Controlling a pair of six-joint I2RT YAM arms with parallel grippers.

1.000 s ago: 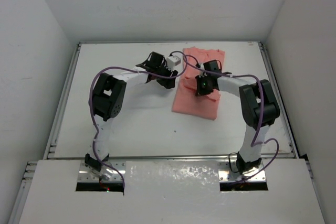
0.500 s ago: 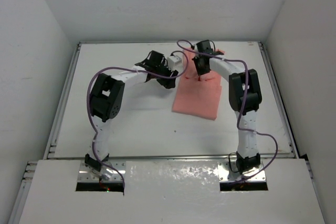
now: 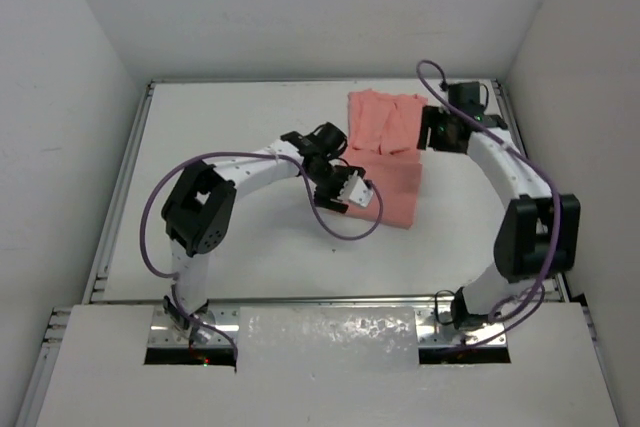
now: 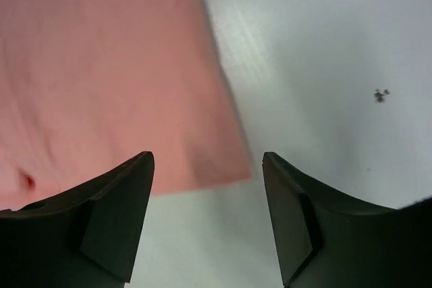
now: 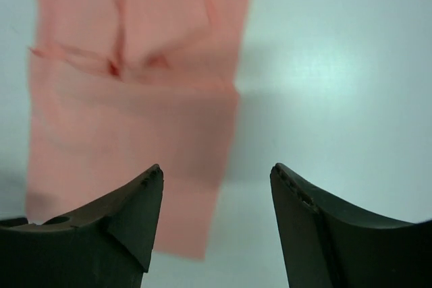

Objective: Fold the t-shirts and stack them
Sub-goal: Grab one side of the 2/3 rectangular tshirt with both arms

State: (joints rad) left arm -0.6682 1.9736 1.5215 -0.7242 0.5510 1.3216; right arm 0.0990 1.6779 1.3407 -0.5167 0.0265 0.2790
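Left gripper (image 3: 345, 187), fingers spread and empty, hovered at the near corner of the salmon t-shirt (image 3: 395, 182). Right gripper (image 3: 435, 129), likewise spread, hung beside its far right edge. Both were probably lining up for a fold.

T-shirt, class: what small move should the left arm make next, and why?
Probably lower the left gripper and close its open fingers on the t-shirt: its near corner lies flat between them, ungrasped, ready to fold.

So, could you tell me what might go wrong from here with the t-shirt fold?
The open left gripper hangs over a near corner of the t-shirt; closing there might pinch only one layer and open the fold. The left arm's purple cable loops beside the cloth's near edge and could drag it.
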